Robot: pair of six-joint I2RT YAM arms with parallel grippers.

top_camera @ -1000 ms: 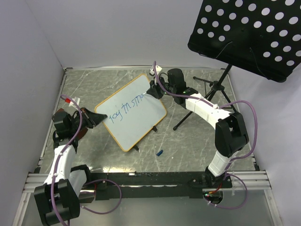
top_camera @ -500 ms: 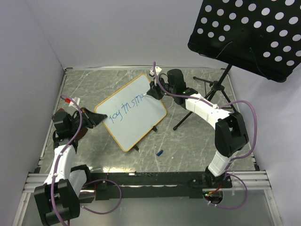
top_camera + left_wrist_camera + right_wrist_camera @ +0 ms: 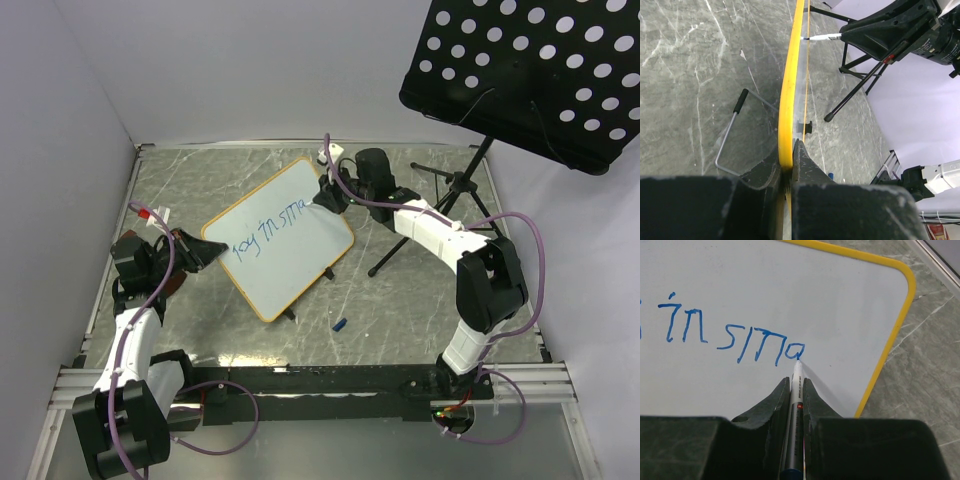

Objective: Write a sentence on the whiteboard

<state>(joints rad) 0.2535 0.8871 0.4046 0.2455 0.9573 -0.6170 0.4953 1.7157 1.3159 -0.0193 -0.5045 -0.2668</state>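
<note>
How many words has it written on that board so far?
3, in one line: "joy", then "in", then an unfinished "sma" at the marker tip.

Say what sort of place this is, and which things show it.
Probably a robotics lab test cell: robot arms bolted to a marble-patterned table, plain white panels walling it in, and the right gripper holding a marker to a whiteboard.

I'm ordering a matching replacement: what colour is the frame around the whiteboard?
Bright yellow. The whiteboard frame shows best in the right wrist view.
</note>
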